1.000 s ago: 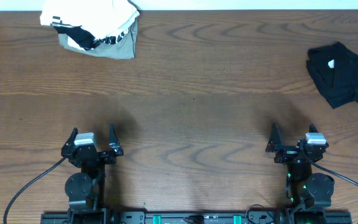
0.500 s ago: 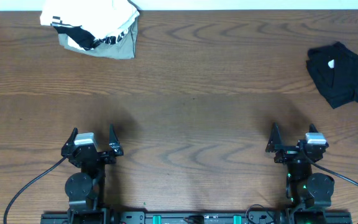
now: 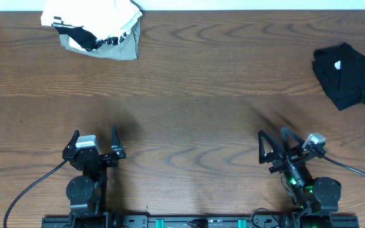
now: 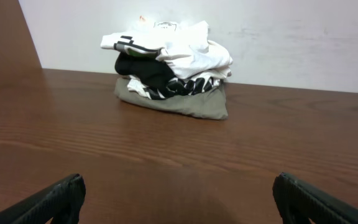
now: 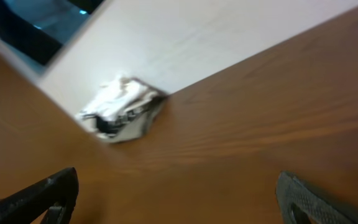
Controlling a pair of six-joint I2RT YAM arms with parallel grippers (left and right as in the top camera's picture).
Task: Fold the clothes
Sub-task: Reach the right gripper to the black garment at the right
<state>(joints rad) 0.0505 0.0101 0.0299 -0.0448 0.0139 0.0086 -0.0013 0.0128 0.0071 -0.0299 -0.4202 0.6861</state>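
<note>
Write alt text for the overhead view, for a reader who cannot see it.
A crumpled black garment lies untouched at the far right of a wooden table, with a white-and-grey bundle at the far left. Near the front edge, the left pincer and right pincer are both open and empty.

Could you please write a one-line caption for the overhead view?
Left claw and right claw open, empty; black garment crumpled at right, white-and-grey bundle at far left.
</note>
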